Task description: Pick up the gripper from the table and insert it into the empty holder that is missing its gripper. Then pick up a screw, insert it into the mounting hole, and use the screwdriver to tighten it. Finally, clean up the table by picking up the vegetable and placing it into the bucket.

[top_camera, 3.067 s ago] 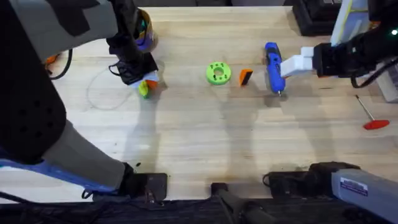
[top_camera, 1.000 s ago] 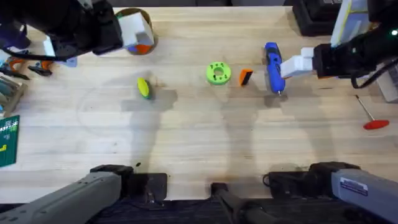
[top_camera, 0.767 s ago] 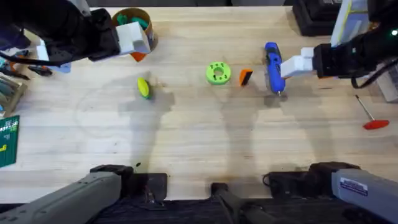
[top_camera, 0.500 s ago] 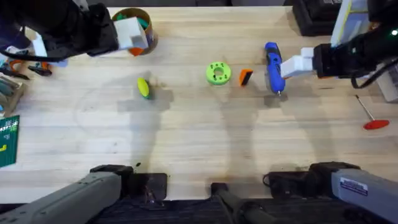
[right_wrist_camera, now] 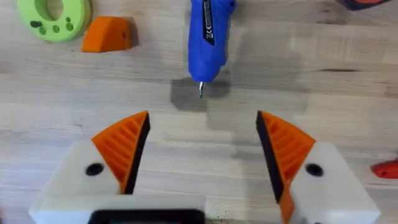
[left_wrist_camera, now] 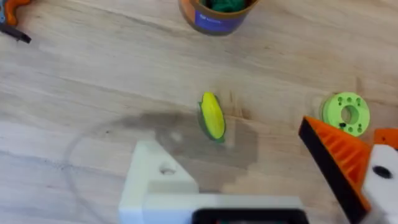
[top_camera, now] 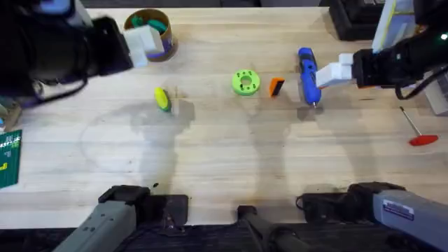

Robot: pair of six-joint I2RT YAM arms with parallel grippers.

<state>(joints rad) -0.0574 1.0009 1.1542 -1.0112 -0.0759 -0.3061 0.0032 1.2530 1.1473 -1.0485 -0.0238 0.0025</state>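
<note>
The yellow-green vegetable [top_camera: 162, 99] [left_wrist_camera: 212, 116] lies on the table, below the bucket [top_camera: 150, 29] [left_wrist_camera: 214, 12]. My left gripper [top_camera: 145, 43] [left_wrist_camera: 227, 140] hangs open high above it, beside the bucket. One of its fingers is the bare white holder [left_wrist_camera: 155, 180]; the other carries an orange tip. The small orange gripper [top_camera: 277, 86] [right_wrist_camera: 109, 34] lies between a green disc [top_camera: 246, 82] and the blue screwdriver [top_camera: 306, 73] [right_wrist_camera: 208, 34]. My right gripper [top_camera: 330, 73] [right_wrist_camera: 202, 118] is open and empty, just short of the screwdriver's bit. A screw is too small to make out.
A thin rod with a red handle [top_camera: 416, 131] lies at the right. Tools and a green card sit at the table's left edge [top_camera: 8, 157]. Dark equipment stands at the back right corner.
The left gripper was down at the vegetable; it has risen up and left toward the bucket without it. The vegetable, screwdriver and right arm have stayed put.
</note>
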